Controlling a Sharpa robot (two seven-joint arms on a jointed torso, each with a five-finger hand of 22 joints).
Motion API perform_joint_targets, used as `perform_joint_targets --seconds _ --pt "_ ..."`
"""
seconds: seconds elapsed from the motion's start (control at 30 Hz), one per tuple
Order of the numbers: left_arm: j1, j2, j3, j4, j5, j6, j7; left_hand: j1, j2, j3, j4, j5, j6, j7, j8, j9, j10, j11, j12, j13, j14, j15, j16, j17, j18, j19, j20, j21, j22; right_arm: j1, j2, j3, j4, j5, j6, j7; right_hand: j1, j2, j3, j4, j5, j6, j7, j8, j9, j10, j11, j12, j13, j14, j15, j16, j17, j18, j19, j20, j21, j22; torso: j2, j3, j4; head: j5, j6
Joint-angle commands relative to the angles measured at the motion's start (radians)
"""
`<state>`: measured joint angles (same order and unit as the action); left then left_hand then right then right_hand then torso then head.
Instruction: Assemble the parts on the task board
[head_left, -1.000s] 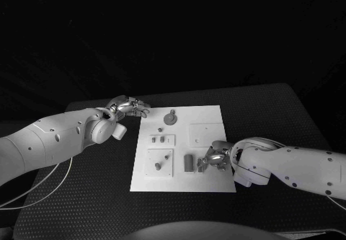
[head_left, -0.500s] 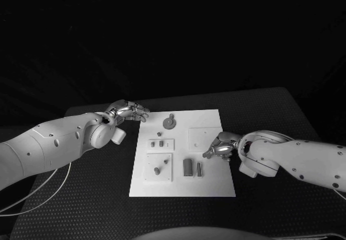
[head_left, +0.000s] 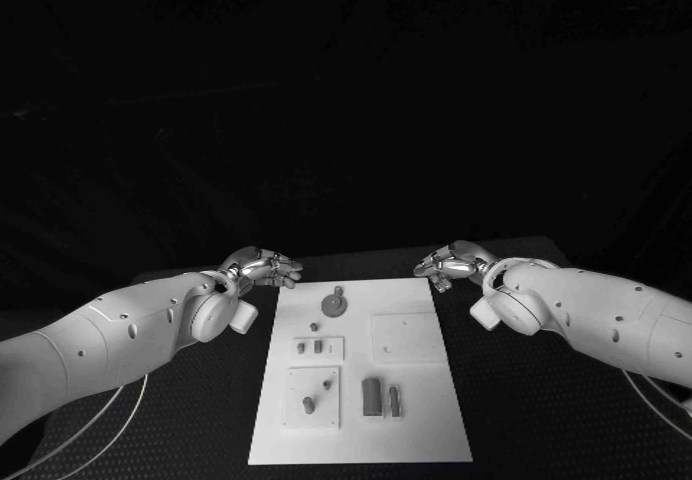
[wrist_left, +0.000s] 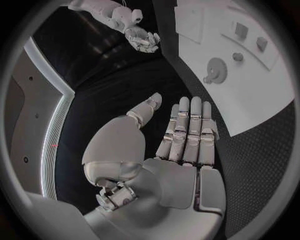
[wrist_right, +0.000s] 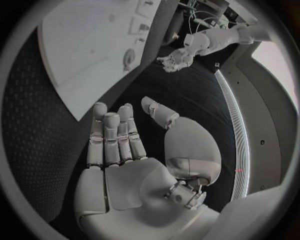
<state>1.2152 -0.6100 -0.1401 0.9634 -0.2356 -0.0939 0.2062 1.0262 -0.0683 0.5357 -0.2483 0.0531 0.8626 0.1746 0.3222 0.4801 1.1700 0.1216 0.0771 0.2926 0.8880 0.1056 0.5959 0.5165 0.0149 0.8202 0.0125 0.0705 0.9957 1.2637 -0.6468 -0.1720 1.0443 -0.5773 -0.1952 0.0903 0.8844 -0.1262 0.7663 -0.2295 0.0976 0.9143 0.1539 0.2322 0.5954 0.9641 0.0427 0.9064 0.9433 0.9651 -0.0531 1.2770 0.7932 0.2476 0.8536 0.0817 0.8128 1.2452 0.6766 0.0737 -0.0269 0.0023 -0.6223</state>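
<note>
The left hand (head_left: 260, 270) hovered over the black counter (head_left: 173, 420) just off the far left corner of the task board (head_left: 433, 440), its fingers apart and holding nothing; the left wrist view showed its palm flat, with the fingers (wrist_left: 187, 130) laid straight side by side and the thumb held away from them. The right hand (head_left: 450, 266) hung at the far right corner of the board, likewise unclenched and empty, and in the right wrist view its fingers (wrist_right: 112, 137) lay extended together with the thumb apart. The two hands stood well apart from each other, one at each far corner, and neither touched the board.

The white task board lay lengthwise in the middle of the counter. Near its far edge sat a round gear-like part (head_left: 336, 302). Toward the left side lay a small plate (head_left: 320, 348) with two short pegs on it, and nearer the robot a larger plate (head_left: 313, 398) carrying a few small pieces. On the right side lay a plain square plate (head_left: 407, 338). Between the larger plate and the near right corner stood two upright bars (head_left: 372, 396), side by side. A thin cable (head_left: 87, 425) trailed over the counter beneath the left arm.
</note>
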Motion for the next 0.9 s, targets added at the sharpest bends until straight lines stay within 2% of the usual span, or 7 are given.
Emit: perform_joint_targets --seconds 0.03,0.27,0.57,0.6,0.63,0.67,0.9 --pt "0.004 0.02 0.002 -0.037 0.043 0.012 0.025 -0.003 0.0 -0.002 0.003 -0.001 -0.011 0.0 0.001 -0.002 -0.008 0.001 -0.006 -0.002 0.0 0.003 -0.005 0.001 -0.015 -0.003 0.005 -0.001 -0.002 -0.018 0.06 0.021 -0.157 0.161 0.057 0.169 0.003 0.016 0.006 -0.002 -0.005 -0.014 0.005 -0.003 -0.002 -0.015 0.012 -0.067 -0.066 -0.03 0.015 -0.074 -0.038 -0.018 -0.046 0.018 -0.041 -0.017 -0.021 -0.0099 -0.0152 0.015 0.049" --pt "0.003 0.058 0.014 -0.116 0.096 0.102 0.052 -0.021 0.002 -0.007 0.012 -0.004 -0.051 -0.032 -0.016 -0.01 -0.112 0.0 -0.016 -0.04 -0.086 0.022 -0.096 -0.021 -0.013 -0.009 0.014 -0.004 -0.003 -0.068 0.138 0.101 -0.274 0.224 0.111 0.223 0.037 0.063 0.011 -0.021 -0.006 -0.134 0.026 -0.023 -0.029 -0.069 0.11 -0.57 -0.535 -0.233 0.224 -0.686 -0.34 -0.111 -0.397 0.111 -0.353 -0.16 -0.04 -0.0117 -0.036 0.037 0.087" --pt "0.003 0.069 0.018 -0.135 0.096 0.123 0.058 -0.066 0.01 -0.059 -0.009 -0.004 -0.094 -0.049 -0.032 -0.014 -0.175 -0.011 -0.011 -0.081 -0.162 0.035 -0.17 -0.037 -0.015 -0.063 0.032 -0.006 -0.053 -0.079 0.136 0.121 -0.273 0.259 0.124 0.239 0.061 0.103 -0.06 -0.036 -0.007 -0.159 0.026 -0.006 -0.055 -0.028 0.112 -0.674 -0.689 -0.216 0.221 -0.798 -0.379 -0.112 -0.418 0.128 -0.421 -0.187 -0.056 -0.004 -0.0459 0.053 0.076" --pt "0.002 0.067 0.017 -0.132 0.073 0.075 0.033 -1.026 0.068 -0.536 0.248 -0.053 -0.863 -0.175 -0.322 -0.48 -1.17 -0.122 -0.077 -0.293 -0.888 -0.106 -0.596 -0.517 -0.015 -0.82 -0.013 -0.07 -0.996 -0.079 0.136 0.12 -0.278 0.215 0.088 0.195 -0.884 0.126 -0.766 0.23 -0.098 -0.914 -0.154 -0.232 -0.595 -0.964 -0.043 -0.906 -0.943 -0.965 0.053 -1.277 -0.793 -0.248 -0.854 -0.082 -0.813 -0.509 -0.049 -0.0098 -0.0416 0.049 0.086" --pt "0.001 0.066 0.018 -0.129 0.074 0.072 0.034 -1.026 0.068 -0.536 0.248 -0.053 -0.863 -0.175 -0.322 -0.48 -1.17 -0.122 -0.077 -0.293 -0.888 -0.106 -0.596 -0.517 -0.015 -0.82 -0.013 -0.07 -0.996 -0.08 0.135 0.12 -0.275 0.217 0.086 0.196 -0.884 0.126 -0.766 0.23 -0.098 -0.914 -0.154 -0.232 -0.595 -0.964 -0.043 -0.906 -0.943 -0.965 0.053 -1.277 -0.793 -0.248 -0.854 -0.082 -0.813 -0.529 -0.05 -0.0109 -0.0403 0.048 0.085" --pt "0.0 0.065 0.018 -0.124 0.075 0.067 0.036 -1.026 0.068 -0.536 0.248 -0.053 -0.863 -0.175 -0.322 -0.48 -1.17 -0.122 -0.077 -0.293 -0.888 -0.106 -0.596 -0.517 -0.015 -0.82 -0.013 -0.07 -0.996 -0.081 0.133 0.12 -0.269 0.219 0.082 0.197 -0.884 0.126 -0.766 0.23 -0.098 -0.914 -0.154 -0.232 -0.595 -0.964 -0.043 -0.906 -0.943 -0.965 0.053 -1.277 -0.793 -0.248 -0.854 -0.082 -0.813 -1.245 -0.053 -0.0129 -0.0382 0.046 0.083" --pt "-0.021 0.036 0.034 -0.034 0.095 -0.025 0.07 -1.026 0.068 -0.536 0.248 -0.053 -0.863 -0.175 -0.322 -0.48 -1.17 -0.122 -0.077 -0.293 -0.888 -0.106 -0.596 -0.517 -0.015 -0.82 -0.013 -0.07 -0.996 -0.096 0.103 0.126 -0.178 0.261 0.006 0.224 -0.884 0.126 -0.766 0.23 -0.098 -0.914 -0.154 -0.232 -0.595 -0.964 -0.043 -0.906 -0.943 -0.965 0.053 -1.277 -0.793 -0.248 -0.854 -0.082 -0.813 -1.245 -0.098 -0.0474 -0.0013 0.019 0.049"
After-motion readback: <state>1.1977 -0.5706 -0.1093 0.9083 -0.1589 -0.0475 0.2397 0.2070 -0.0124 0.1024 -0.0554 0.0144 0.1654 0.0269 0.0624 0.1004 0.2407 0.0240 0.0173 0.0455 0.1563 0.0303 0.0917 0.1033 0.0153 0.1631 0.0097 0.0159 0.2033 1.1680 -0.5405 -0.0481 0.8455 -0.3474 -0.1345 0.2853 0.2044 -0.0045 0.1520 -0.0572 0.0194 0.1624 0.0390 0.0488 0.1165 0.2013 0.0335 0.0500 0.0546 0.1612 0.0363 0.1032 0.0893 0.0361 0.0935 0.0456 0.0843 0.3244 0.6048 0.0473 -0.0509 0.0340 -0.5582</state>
